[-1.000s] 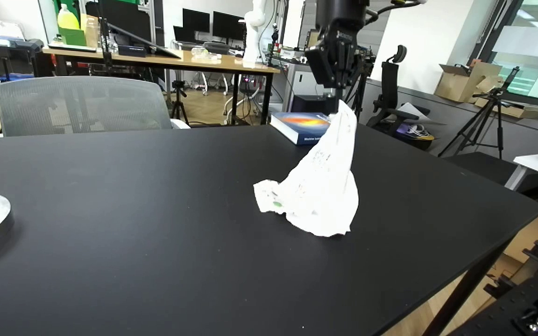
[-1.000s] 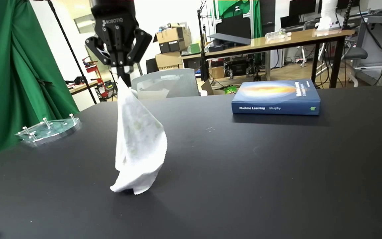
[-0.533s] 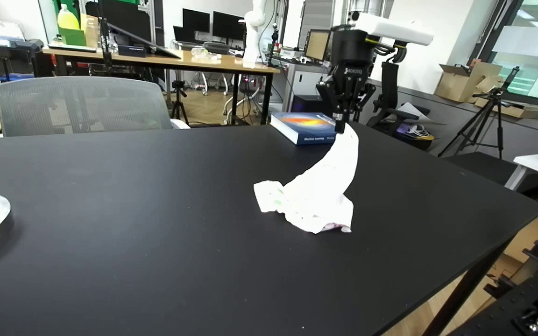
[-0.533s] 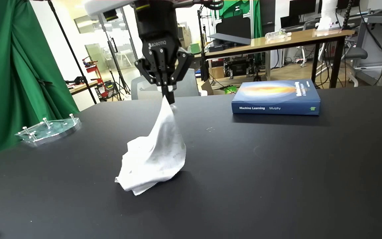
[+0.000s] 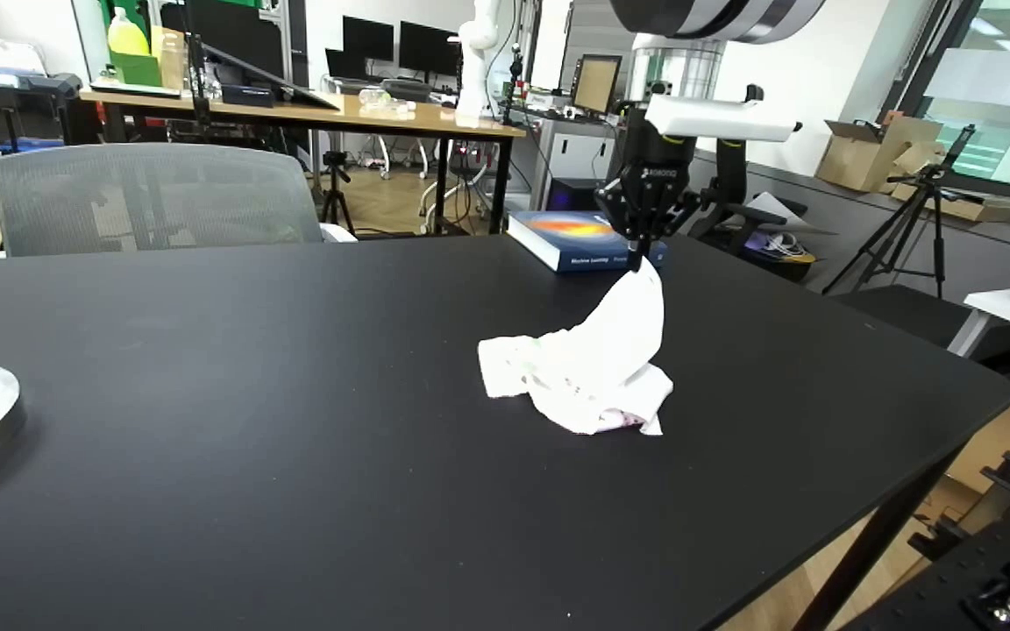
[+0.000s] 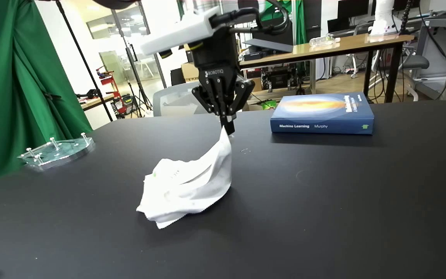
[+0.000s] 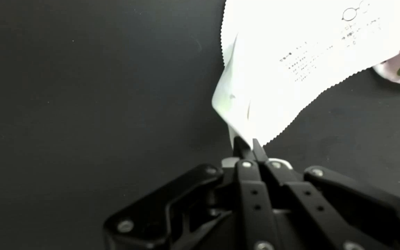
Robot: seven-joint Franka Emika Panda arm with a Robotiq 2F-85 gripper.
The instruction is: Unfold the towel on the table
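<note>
The pincer [image 6: 227,128] has the towel [image 6: 192,190] nipped by one raised tip, its rumpled length sloping near-left down to the worktop [image 6: 323,201].

2 exterior views look across the table [image 6: 323,201], sharing towel [image 6: 192,188] and book [image 6: 321,126]; the wrist view peers closely down along the claw [image 7: 249,145].

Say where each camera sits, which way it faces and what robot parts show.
In an exterior view: overlooking the black table, facing a mesh chair across it; gripper and some arm show.
In an exterior view: low over the table, looking across between green curtain and book; gripper and some arm show.
Wrist view: on the arm, looking down at the towel; of the robot, only gripper shows.
Both exterior views share towel, book and gripper.
</note>
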